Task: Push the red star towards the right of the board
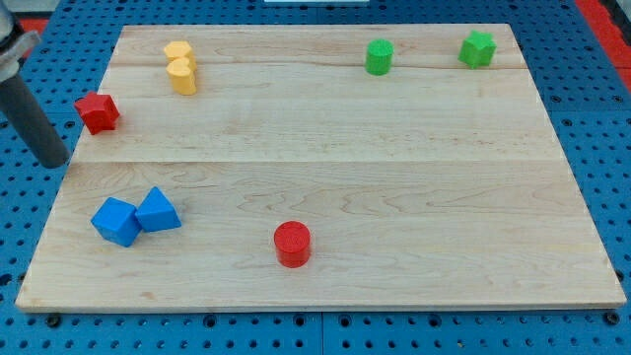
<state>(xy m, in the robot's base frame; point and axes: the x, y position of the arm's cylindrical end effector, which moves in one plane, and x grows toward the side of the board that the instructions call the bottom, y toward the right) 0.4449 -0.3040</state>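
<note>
my tip [56, 161] down at the wooden board [394, 197] left edge, no jaws to open or close, touching no block. red star [98, 111] close at 1 o'clock from my tip, at 9 o'clock on the board. two blue blocks [135, 217] at 4 o'clock from my tip, touching together. red cylinder [292, 244] at 6 o'clock.

Bright, even overhead light leaves short soft shadows under blocks; the rod [30, 113] at nine o'clock looks motion-blurred.
</note>
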